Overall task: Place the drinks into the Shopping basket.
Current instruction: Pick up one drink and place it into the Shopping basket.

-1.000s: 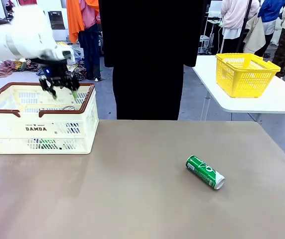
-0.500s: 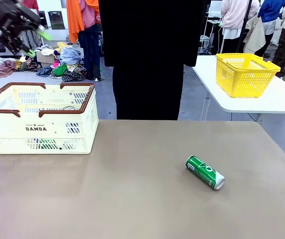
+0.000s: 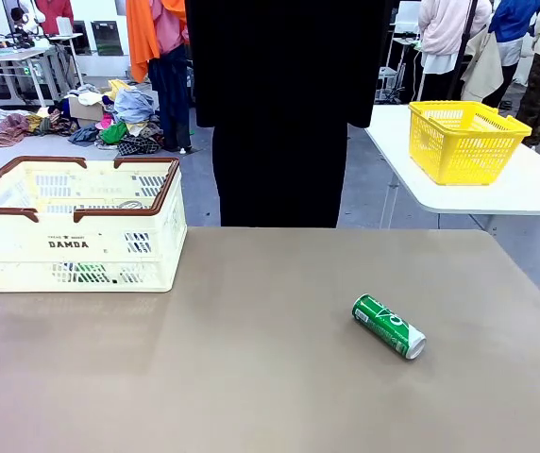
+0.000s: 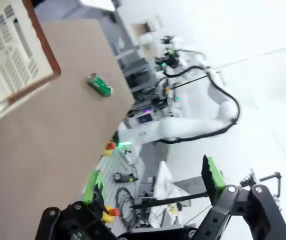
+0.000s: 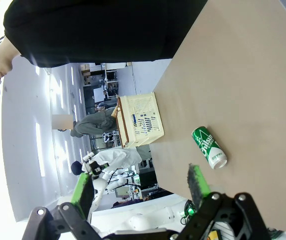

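One green drink can (image 3: 389,327) lies on its side on the brown table, right of the middle; it also appears as the can (image 4: 99,84) in the left wrist view and the can (image 5: 209,146) in the right wrist view. The cream Shopping basket (image 3: 161,222) with its brown rim stands at the table's back left. Through its slots I see something green (image 3: 91,274), and a silver can top (image 3: 130,204) shows inside. My left gripper (image 4: 153,182) is open and empty, well away from the basket (image 4: 13,65). My right gripper (image 5: 140,187) is open and empty, off the table's edge, apart from the can.
A person in black (image 3: 284,104) stands at the far side of the table. A yellow mesh basket (image 3: 464,140) sits on a separate white table (image 3: 534,193) at the back right. The right arm (image 4: 198,115) shows beyond the table in the left wrist view.
The left arm rose from above the Shopping basket, swung up and to the left, and left the front view. The green can on the table has stayed put.
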Robot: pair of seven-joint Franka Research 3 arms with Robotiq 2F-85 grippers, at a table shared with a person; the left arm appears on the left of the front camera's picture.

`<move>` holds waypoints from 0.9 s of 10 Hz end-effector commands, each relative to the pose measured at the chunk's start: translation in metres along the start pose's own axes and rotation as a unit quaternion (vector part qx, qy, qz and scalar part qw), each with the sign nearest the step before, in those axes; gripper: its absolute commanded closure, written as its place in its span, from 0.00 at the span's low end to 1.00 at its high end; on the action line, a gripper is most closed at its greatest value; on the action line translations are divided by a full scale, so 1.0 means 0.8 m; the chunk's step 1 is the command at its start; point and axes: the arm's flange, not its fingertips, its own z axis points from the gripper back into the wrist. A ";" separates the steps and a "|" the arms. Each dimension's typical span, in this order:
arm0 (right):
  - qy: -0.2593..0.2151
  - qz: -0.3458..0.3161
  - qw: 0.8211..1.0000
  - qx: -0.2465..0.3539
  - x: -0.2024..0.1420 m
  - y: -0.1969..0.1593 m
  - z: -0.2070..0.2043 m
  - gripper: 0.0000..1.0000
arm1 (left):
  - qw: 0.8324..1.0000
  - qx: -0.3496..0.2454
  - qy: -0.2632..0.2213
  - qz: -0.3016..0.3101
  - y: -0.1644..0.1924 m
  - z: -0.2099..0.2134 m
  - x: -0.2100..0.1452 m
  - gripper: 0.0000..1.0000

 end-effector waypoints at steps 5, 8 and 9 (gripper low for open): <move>-0.002 0.004 1.000 0.001 -0.003 0.002 0.000 0.00 | 0.997 -0.046 -0.020 0.050 0.106 0.004 -0.077 0.00; -0.002 0.004 1.000 0.001 -0.003 0.002 0.000 0.00 | 0.997 -0.046 -0.020 0.050 0.106 0.004 -0.077 0.00; -0.002 0.004 1.000 0.001 -0.003 0.002 0.000 0.00 | 0.997 -0.046 -0.020 0.050 0.106 0.004 -0.077 0.00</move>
